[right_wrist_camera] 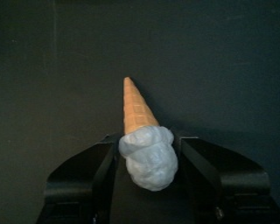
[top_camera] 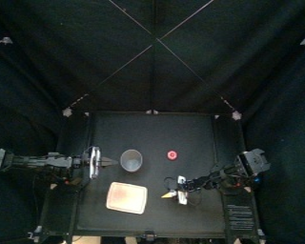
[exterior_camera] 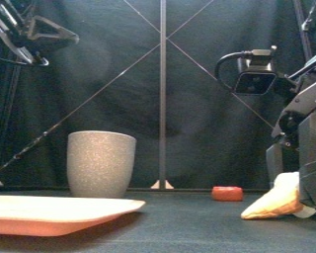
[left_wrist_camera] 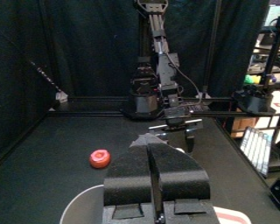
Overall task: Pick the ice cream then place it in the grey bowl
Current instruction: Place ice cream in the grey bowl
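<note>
Ice cream (right_wrist_camera: 143,133) sits pinched in the right tool (right_wrist_camera: 149,147).

The black table (top_camera: 149,133) bears a grey cup (top_camera: 131,160), a pink tray (top_camera: 126,197) and a red toy (top_camera: 173,154).

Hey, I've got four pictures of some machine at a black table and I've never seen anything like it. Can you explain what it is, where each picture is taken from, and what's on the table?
It is a robot with two black arms, each ending in a two-jawed gripper. One picture looks down from high above, and one looks level across the table from its front edge. The other two come from cameras on each arm's wrist.

On the table stand a tall grey cup, a flat pink tray and a small red toy.

The right gripper holds a toy ice cream between its jaws, low near the table on the right side. The left gripper rests at the left beside the cup, with its jaws shut and empty.
</note>
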Available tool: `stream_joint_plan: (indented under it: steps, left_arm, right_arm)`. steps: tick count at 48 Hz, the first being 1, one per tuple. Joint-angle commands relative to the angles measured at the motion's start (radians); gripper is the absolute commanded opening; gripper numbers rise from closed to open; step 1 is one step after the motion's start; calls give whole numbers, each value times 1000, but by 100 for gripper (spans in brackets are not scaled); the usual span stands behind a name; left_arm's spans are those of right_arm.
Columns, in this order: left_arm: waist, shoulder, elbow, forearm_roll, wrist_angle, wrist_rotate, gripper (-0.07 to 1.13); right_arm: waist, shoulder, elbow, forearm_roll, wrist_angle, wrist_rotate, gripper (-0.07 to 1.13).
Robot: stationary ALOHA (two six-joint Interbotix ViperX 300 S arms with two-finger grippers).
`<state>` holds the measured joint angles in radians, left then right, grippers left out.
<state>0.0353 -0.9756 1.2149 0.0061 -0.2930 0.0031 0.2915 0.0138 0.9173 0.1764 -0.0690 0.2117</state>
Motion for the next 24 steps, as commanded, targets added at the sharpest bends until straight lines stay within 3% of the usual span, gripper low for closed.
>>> stream_joint_plan:
  steps: [1, 4, 10, 24]
  left_arm:
    - [0, 3, -12, 2, -3, 2, -3]
    - [0, 3, -12, 3, -3, 2, -3]
    - [0, 3, -11, 2, -3, 2, -3]
    - [0, 3, -9, 3, -5, 2, -3]
  right_arm:
    - [-3, -15, -23, -3, 3, -3, 58]
    - [-5, -21, -32, -11, 5, -3, 52]
    - [-49, -60, -89, -40, 51, -12, 53]
    - [-218, -124, -354, -299, 291, 2, 53]
